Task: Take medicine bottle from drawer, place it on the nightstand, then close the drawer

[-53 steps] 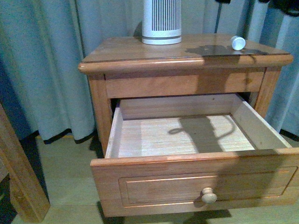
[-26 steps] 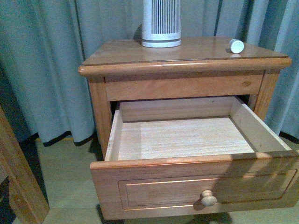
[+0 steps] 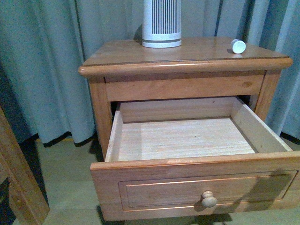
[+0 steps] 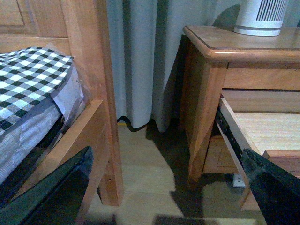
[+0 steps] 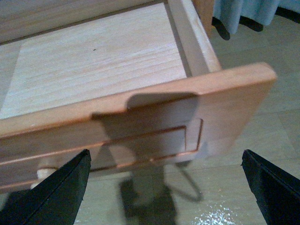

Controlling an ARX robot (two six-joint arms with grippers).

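The medicine bottle (image 3: pixel 238 46), a tiny white cylinder, lies on the nightstand (image 3: pixel 126 52) top at its back right. The drawer (image 3: pixel 154 187) is pulled far out and its pale inside is empty; its round knob (image 3: pixel 209 199) faces me. Neither arm shows in the front view. My right gripper (image 5: pixel 166 185) hangs open just above and in front of the drawer front (image 5: pixel 225 108), fingers wide apart. My left gripper (image 4: pixel 164 187) is open too, low over the floor between the bed frame and the nightstand's side (image 4: pixel 201 117).
A white ribbed device (image 3: pixel 161 23) stands at the back of the nightstand top. Blue curtains (image 3: pixel 47 70) hang behind. A wooden bed frame (image 4: pixel 89 93) with a checked cover (image 4: pixel 28 79) is to the left. Pale floor (image 4: pixel 145 173) lies between them.
The shadow that lay across the drawer and the nightstand top has slid off to the lower right. The bottle and the drawer have stayed put.
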